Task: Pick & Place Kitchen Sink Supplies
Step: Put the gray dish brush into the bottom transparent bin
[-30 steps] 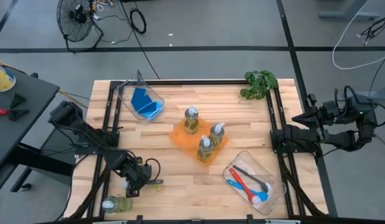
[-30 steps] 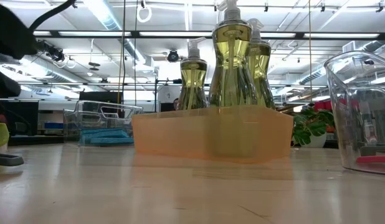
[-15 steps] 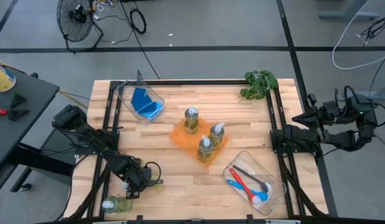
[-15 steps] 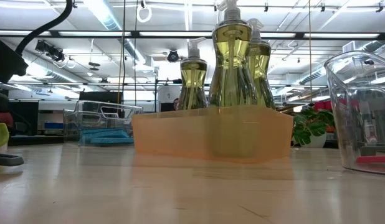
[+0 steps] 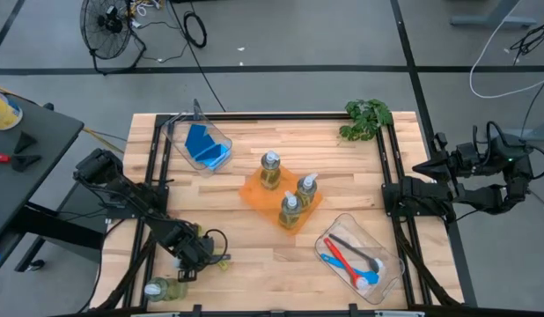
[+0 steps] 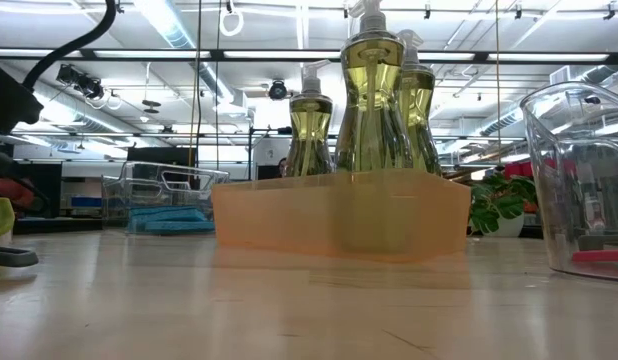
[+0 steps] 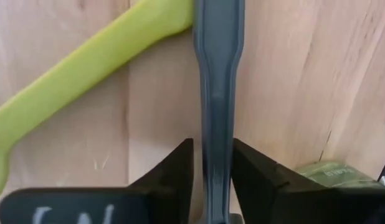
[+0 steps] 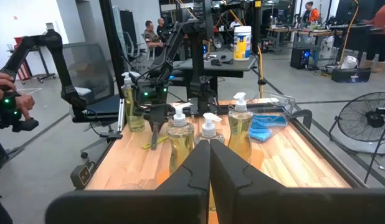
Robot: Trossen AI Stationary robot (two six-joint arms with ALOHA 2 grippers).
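At the table's near left corner, my left gripper points steeply down at a grey brush that lies flat on the wood. It is closing on the brush's handle. A yellow-green brush lies beside the grey one, also on the table. A soap bottle stands upright near the front edge. Three more soap bottles stand upright in an orange tray. My right gripper is shut on nothing and held level at the table's right edge. My left gripper is closing its two fingers around the grey brush's slim handle, one on each long side. The fingers come from above, pointing down, and lie across the handle. The brush lies flat on the tabletop.
A clear bin with blue sponges stands at the far left. Another clear bin at the near right holds red, blue and dark brushes. A green plant sits at the far right corner. Bare wood lies between tray and front edge.
My left arm has leaned a little farther over the near left corner, tipping its gripper somewhat more steeply toward the table. It has kept still over the last half second. Nothing on the table has moved.
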